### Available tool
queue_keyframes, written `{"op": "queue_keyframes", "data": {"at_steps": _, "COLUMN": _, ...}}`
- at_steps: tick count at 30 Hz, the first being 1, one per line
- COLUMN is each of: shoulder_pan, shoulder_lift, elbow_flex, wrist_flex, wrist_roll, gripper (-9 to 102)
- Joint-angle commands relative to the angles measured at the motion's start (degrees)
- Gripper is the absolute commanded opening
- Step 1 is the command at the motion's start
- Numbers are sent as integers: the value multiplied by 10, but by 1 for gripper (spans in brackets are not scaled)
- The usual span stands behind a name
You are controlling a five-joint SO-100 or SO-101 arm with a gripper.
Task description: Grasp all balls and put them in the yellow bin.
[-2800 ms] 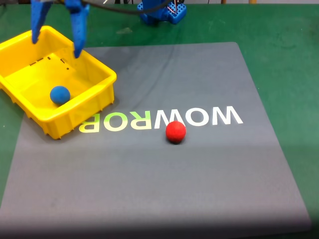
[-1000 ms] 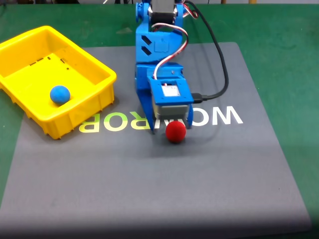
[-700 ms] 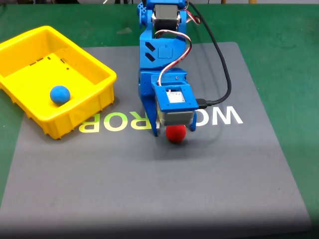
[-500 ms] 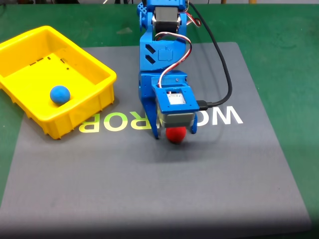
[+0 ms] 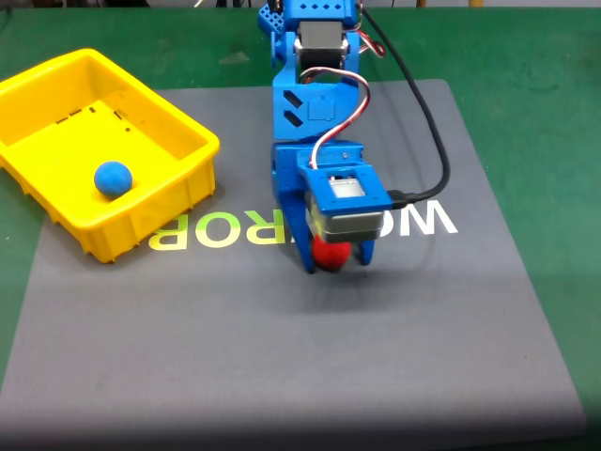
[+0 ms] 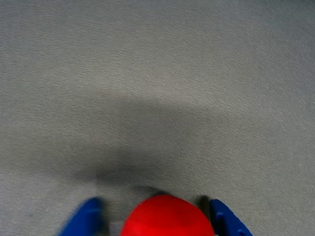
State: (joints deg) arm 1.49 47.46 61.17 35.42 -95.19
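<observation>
Straddling the red ball (image 6: 167, 216) with spread jaws, the gripper (image 5: 336, 260) stands low on the mat (image 5: 282, 357), not yet clamped.

In the wrist view the ball sits between the two blue fingers (image 6: 81, 221), with a sliver of mat showing on each side, wider beside the left finger, so nothing grips it. That off-centre seat is the risk, I judge: on closing, the nearer right finger may touch first and nudge the round ball forward out of the jaws, or pinch it off its middle so it squirts free on the lift. Tips scraping the mat could also roll it away. The blue ball (image 5: 113, 177) already lies in the bin (image 5: 178, 122), well off to the jaws' side in the fixed view.
</observation>
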Motion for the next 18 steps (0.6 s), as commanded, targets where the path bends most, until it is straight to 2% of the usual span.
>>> {"op": "queue_keyframes", "data": {"at_steps": 1, "shoulder_pan": 3, "shoulder_lift": 9, "elbow_flex": -29, "wrist_flex": 4, "wrist_roll": 3, "gripper": 5}}
{"op": "queue_keyframes", "data": {"at_steps": 3, "shoulder_pan": 2, "shoulder_lift": 11, "elbow_flex": -29, "wrist_flex": 6, "wrist_roll": 4, "gripper": 0}}
{"op": "queue_keyframes", "data": {"at_steps": 18, "shoulder_pan": 2, "shoulder_lift": 90, "elbow_flex": -33, "wrist_flex": -5, "wrist_roll": 8, "gripper": 0}}
